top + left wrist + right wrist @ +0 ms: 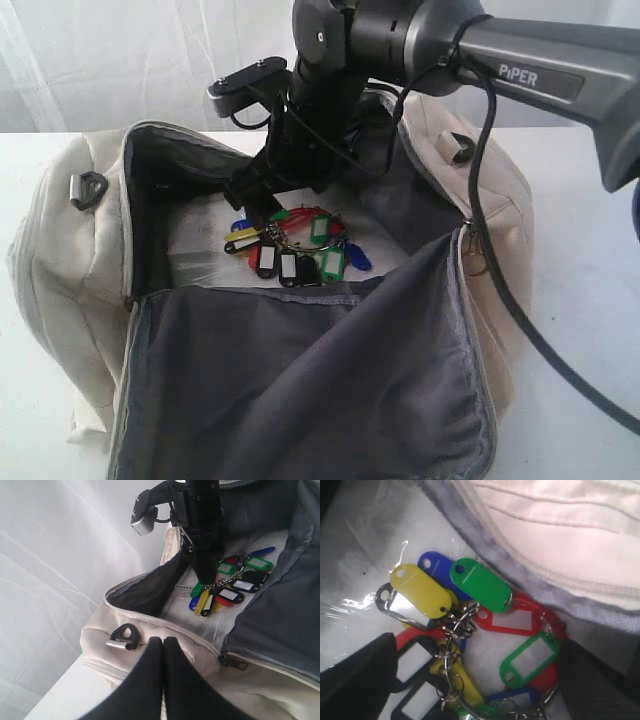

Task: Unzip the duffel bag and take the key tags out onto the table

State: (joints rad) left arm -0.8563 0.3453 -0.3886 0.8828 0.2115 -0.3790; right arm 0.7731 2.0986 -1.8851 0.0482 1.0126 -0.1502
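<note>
Bag point(60, 260): cream fabric, unzipped, lying on the white table point(585, 230). Its grey flap point(300, 380) is folded toward the lower edge of the exterior view.

Tags point(295, 245): 1 bunch of yellow, blue, green, red and black plastic tabs, several with white label windows, linked on metal rings. They lie inside the bag at frame centre, on crinkled clear plastic point(200, 250).

My right claw point(480, 677) reaches from the upper right down into the opening. Its 2 fingers point(355, 680) are spread with the bunch between them, holding nothing.

Edges: the flap's hem runs just below the tags, a lined zip edge passes just beside them in the right wrist view, and the bag's wall stands at left, carrying a D-ring point(88, 188).

Open room: bare plastic left of the bunch.

My left claw point(162, 680), clenched on nothing, hangs outside the bag's end, near the D-ring.
</note>
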